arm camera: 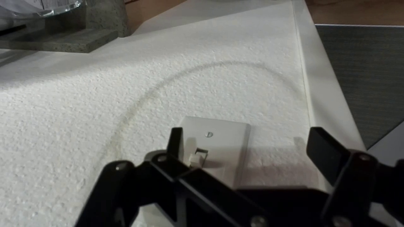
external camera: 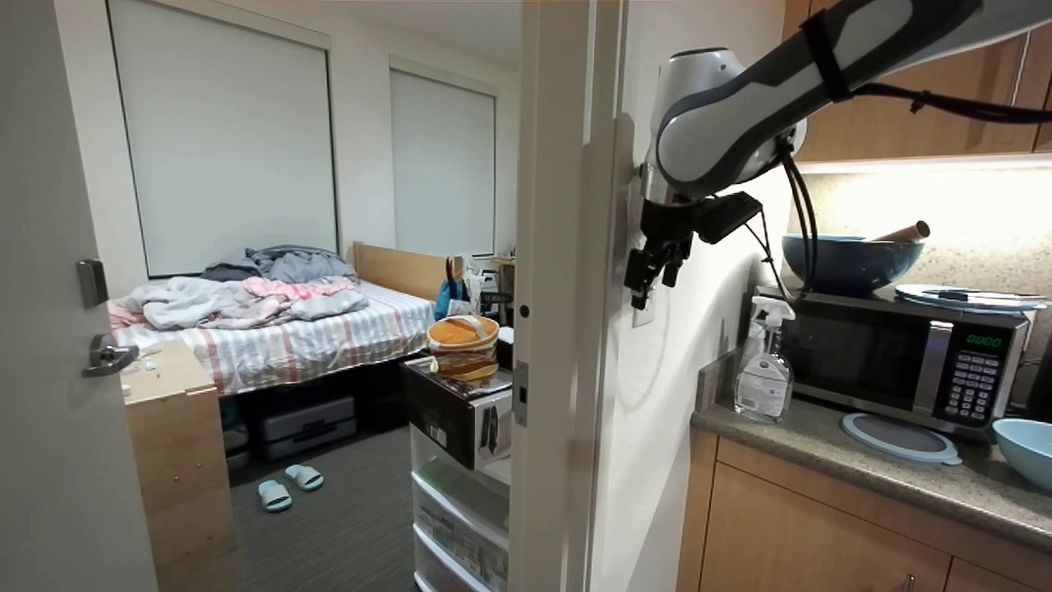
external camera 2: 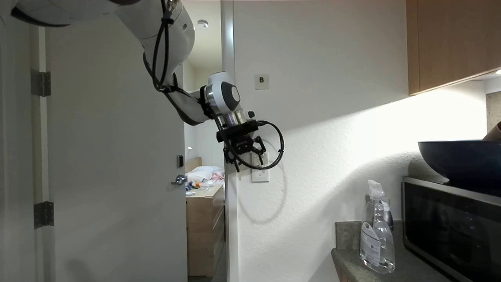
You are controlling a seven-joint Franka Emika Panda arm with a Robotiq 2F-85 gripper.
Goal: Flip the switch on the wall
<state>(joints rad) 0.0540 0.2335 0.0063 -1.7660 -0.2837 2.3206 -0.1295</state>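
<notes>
Wall [external camera 2: 321, 94], off-white and lightly textured, runs from the doorframe [external camera 2: 231, 235] to the worktop [external camera: 809, 440]; it should be rigid, so a push straight into it will not yield. A clear spray bottle [external camera: 764, 378] stands near the worktop's front corner, where its edge meets that wall. Beyond the front edge, and higher than that corner, hangs the claw [arm camera: 247, 142], spread wide and holding nothing. The switch [arm camera: 225, 145], a white plate, is fixed to the wall close by it, out past the same front corner towards the doorframe. One finger [arm camera: 175, 142] hides part of the plate; whether they touch I cannot tell. The plate looks like thin, hard plastic: it likely stays put but could crack if leaned on, so it is no place to take hold. Smallest is the toggle lever [arm camera: 196, 160], near that finger, probably light to throw, stiff until it snaps, and rather slick. It calls for no pinch: set one fingertip against its outer end and sweep along the slot [arm camera: 202, 151].
</notes>
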